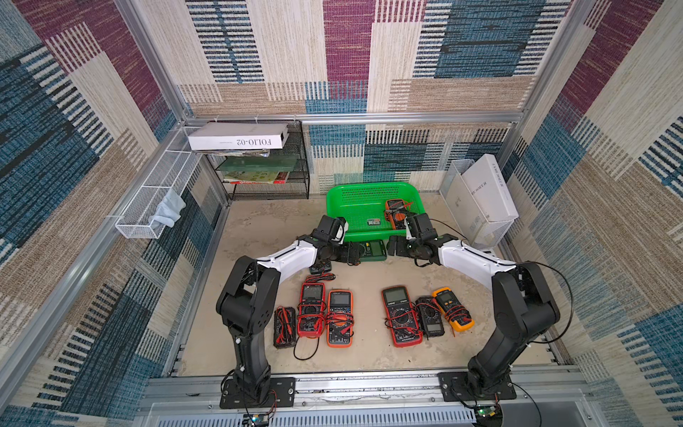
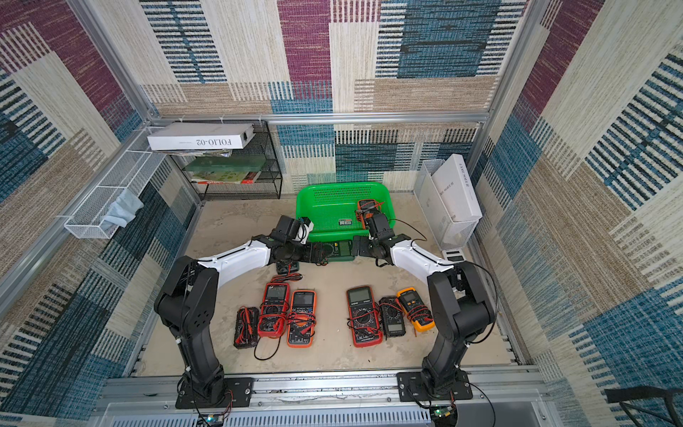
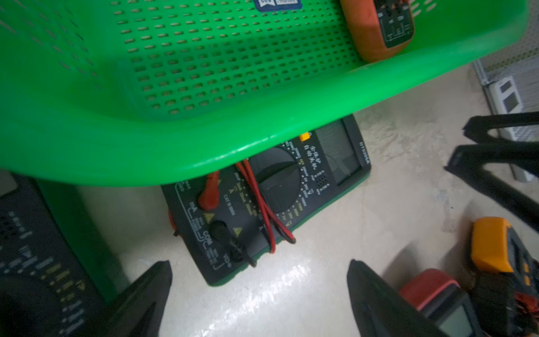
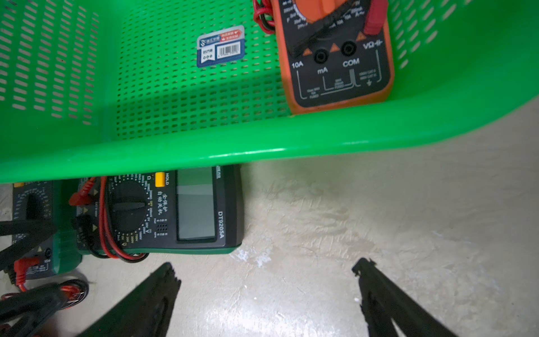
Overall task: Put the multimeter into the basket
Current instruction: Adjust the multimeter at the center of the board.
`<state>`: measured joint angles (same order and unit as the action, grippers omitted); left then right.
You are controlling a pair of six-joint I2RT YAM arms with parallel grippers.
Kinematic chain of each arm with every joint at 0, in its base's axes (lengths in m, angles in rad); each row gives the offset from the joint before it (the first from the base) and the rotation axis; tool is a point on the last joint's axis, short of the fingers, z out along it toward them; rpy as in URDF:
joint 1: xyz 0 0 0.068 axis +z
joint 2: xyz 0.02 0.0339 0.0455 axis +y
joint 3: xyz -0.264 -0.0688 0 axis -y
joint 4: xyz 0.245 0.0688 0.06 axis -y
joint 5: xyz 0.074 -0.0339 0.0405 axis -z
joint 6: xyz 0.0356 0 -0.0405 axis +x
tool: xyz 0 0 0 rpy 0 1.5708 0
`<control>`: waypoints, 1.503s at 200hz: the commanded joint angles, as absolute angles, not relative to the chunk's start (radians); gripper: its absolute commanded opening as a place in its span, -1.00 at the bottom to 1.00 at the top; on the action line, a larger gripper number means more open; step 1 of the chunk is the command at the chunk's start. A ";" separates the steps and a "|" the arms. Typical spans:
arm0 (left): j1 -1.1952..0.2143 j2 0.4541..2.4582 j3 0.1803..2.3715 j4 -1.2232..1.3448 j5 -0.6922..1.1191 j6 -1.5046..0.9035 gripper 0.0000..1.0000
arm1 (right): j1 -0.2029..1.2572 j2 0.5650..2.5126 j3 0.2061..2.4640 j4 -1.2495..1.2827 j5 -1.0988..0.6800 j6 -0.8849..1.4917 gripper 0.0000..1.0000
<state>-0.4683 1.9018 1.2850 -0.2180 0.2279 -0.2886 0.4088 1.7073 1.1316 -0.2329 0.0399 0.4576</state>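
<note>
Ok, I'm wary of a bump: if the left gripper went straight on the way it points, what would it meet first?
Probably the green-edged multimeter lying flat: it sits dead ahead of the open left gripper, with the basket rim just beyond it. How near is unclear.

left gripper point(image 3: 259, 265), jaws spread wide, empty. right gripper point(image 4: 265, 264), likewise wide, facing the left pincer, near but apart. left arm point(image 1: 292, 255) and right arm point(image 1: 473, 258) bent behind them.
</note>
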 commanded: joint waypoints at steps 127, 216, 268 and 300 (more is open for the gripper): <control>-0.512 1.973 1.280 -0.089 0.350 -0.256 0.92 | 0.374 1.498 0.975 -0.221 0.071 0.500 0.99; -0.736 1.808 1.161 -0.034 0.335 -0.336 0.92 | 0.305 1.478 0.974 -0.243 0.058 0.526 0.99; -0.739 1.657 1.113 -0.162 0.044 -0.407 0.97 | 0.402 1.537 1.040 -0.287 0.102 0.666 0.99; -0.702 1.706 1.170 -0.189 0.046 -0.343 0.98 | 0.438 1.568 1.075 -0.288 0.122 0.709 0.99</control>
